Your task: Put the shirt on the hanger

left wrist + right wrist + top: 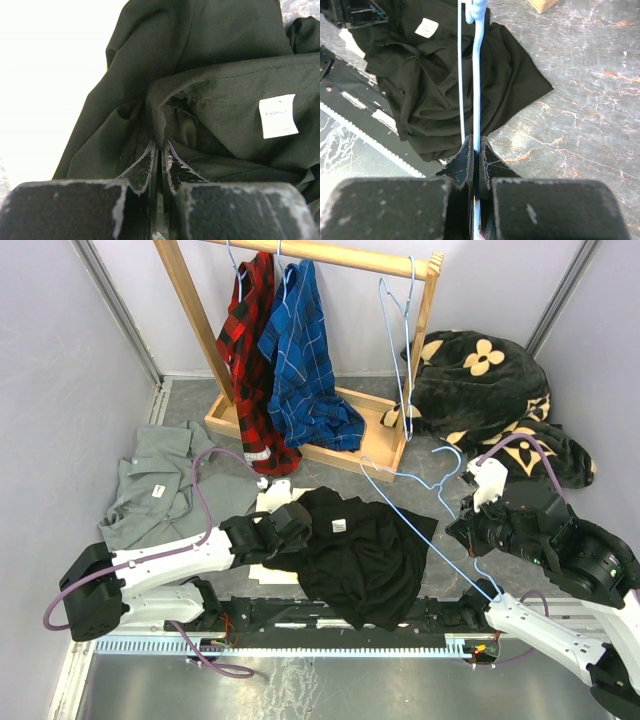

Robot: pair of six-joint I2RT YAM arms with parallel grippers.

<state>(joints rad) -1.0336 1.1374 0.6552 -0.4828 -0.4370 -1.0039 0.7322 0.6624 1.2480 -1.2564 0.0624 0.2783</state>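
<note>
Shirt, plain black and soft, was pinched by a thin upright fold between the closed fingers of our left gripper, whose black pads looked scuffed and flaked along their edges. Just beyond them we saw a small white rectangular label at the collar. The shirt lay crumpled on the table between our two arms. Our right gripper was clamped tight on the hanger, a thin light-blue wire triangle that ran out over the shirt's rumpled folds. Around these the table was grey, mottled and veined like worn stone. Farther back stood a wooden rack carrying a red plaid shirt and a blue plaid shirt.
</note>
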